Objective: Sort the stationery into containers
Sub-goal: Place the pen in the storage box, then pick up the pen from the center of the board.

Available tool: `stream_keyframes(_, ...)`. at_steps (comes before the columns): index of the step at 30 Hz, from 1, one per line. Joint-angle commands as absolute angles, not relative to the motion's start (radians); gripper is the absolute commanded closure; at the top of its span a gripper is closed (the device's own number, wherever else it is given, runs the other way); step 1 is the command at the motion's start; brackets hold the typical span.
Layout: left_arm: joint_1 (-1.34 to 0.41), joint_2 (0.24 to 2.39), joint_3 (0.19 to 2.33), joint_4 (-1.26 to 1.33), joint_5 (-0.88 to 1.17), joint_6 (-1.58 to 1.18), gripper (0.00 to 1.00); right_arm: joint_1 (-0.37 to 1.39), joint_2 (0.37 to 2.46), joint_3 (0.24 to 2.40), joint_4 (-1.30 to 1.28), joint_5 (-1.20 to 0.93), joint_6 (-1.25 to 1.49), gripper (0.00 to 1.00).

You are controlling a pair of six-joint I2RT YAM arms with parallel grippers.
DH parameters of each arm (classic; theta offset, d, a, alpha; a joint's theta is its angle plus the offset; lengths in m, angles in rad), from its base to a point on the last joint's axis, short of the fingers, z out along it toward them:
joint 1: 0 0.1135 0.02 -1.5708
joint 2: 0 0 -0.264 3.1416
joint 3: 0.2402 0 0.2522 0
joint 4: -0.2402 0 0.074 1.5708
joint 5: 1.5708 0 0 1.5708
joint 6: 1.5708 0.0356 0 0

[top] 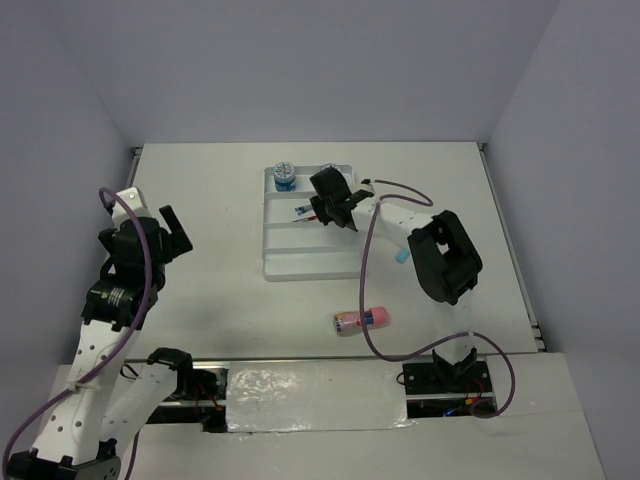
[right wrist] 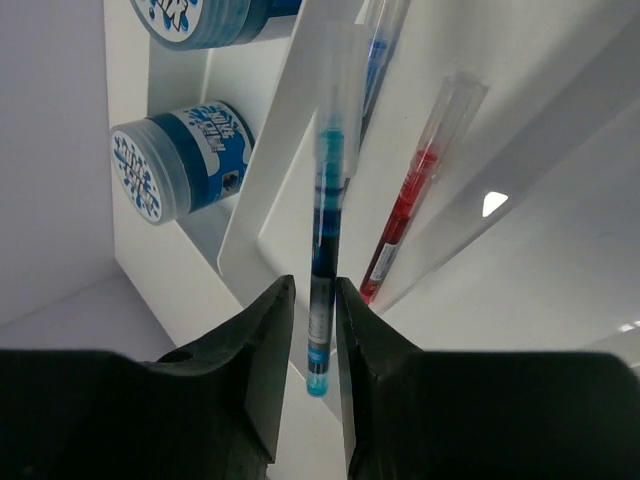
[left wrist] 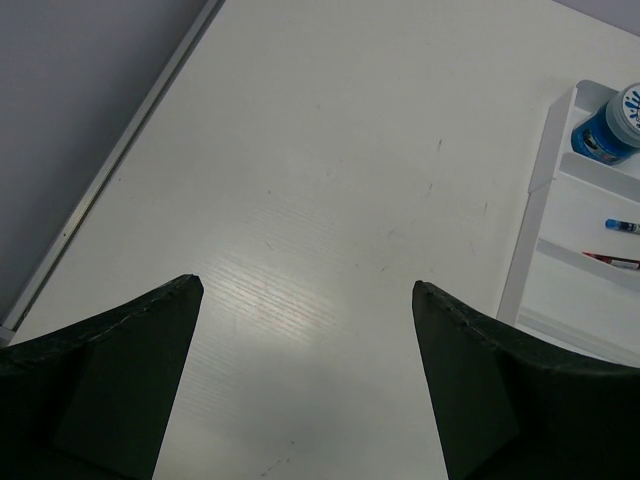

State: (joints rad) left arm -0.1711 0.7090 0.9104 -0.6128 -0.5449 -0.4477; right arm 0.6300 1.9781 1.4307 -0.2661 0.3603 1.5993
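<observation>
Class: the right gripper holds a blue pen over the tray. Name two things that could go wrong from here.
1. The right gripper pinches the blue pen near one end, seemingly above a divider of the tray; released there, it might straddle the wall.
2. The right arm sits close to the light-blue marker and might knock it.

No text legible. White lettering on side of the blue tub (right wrist: pixel 190 165), too blurred to read. Label on the blue pen (right wrist: pixel 321 300) likewise.

Left arm (top: pixel 85 360) showing white perforated links, black joints, purple cables (top: pixel 153 262) looping alongside, left end effector (left wrist: pixel 306 284) tapering into black wedges
</observation>
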Motion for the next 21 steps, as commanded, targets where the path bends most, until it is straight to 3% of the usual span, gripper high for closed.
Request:
stream_keyframes(1, -0.176, 0.695, 0.91, -0.577, -0.558, -0.442, 0.01, 0.626, 1.968, 1.445, -0.25, 0.377, 1.615, 0.68)
stream_keyframes(4, -0.176, 0.693, 0.91, -0.578, -0.564, -0.442, 0.01, 0.614, 1.951, 1.436, -0.212, 0.353, 1.562, 0.47)
stream_keyframes(9, -0.181, 0.698, 0.911, -0.58, -0.565, -0.442, 0.01, 0.572, 1.846, 1.402, -0.157, 0.383, 1.396, 0.47)
stream_keyframes(12, -0.184, 0.693, 0.91, -0.58, -0.571, -0.44, 0.01, 0.476, 1.682, 1.31, -0.107, 0.355, 1.147, 0.49)
stream_keyframes(19, -0.187, 0.69, 0.913, -0.577, -0.561, -0.436, 0.01, 0.208, 1.649, 1.347, -0.535, 0.288, 0.689, 0.46)
stream_keyframes(21, -0.186, 0.692, 0.913, -0.578, -0.56, -0.434, 0.01, 0.173, 1.654, 1.325, -0.549, 0.293, 0.626, 0.39)
